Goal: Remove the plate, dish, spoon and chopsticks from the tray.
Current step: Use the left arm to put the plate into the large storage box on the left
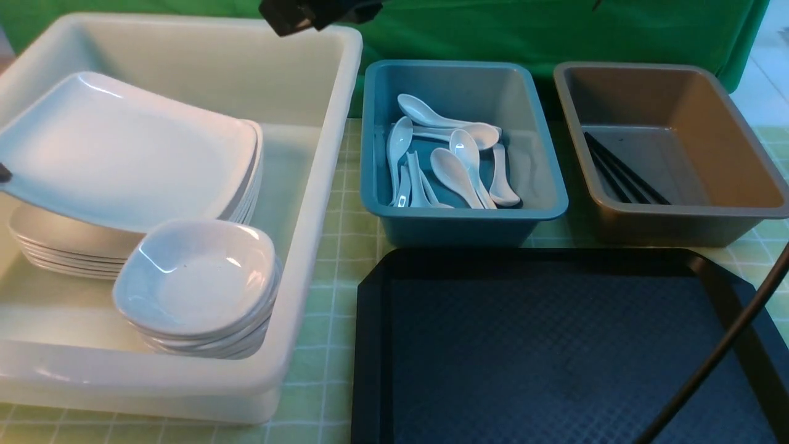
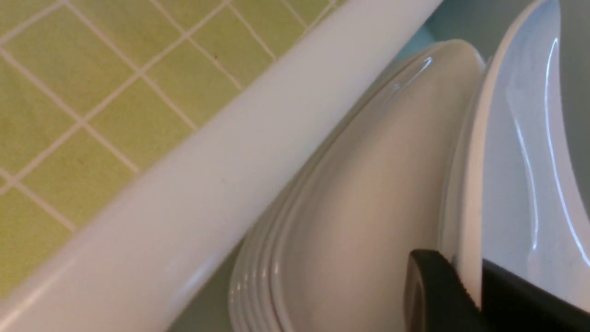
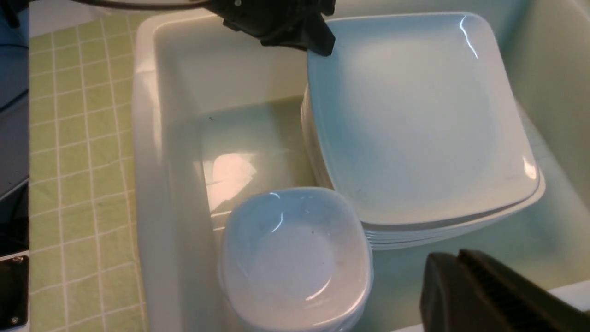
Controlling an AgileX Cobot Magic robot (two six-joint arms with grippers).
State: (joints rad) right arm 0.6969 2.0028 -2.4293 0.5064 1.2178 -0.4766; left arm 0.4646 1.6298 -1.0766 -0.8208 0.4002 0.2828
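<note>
Left pincer (image 2: 465, 295) straddles the rim of the plate (image 1: 117, 148); grip or slack cannot be told. Plate sits tilted atop the stack (image 1: 68, 246) in the white tub (image 1: 320, 185). Right pincer (image 3: 465, 286) closed, empty, above the tub. Left pincer mostly cropped.

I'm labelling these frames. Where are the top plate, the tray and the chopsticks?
plate (image 1: 123, 148), front view, middle of its face.
tray (image 1: 542, 351), front view, bare textured floor.
chopsticks (image 1: 619, 169), front view, mid-length of the bundle.

Soft even light; glare streaks on plate (image 1: 117, 154); left wrist view blurred close-up.
</note>
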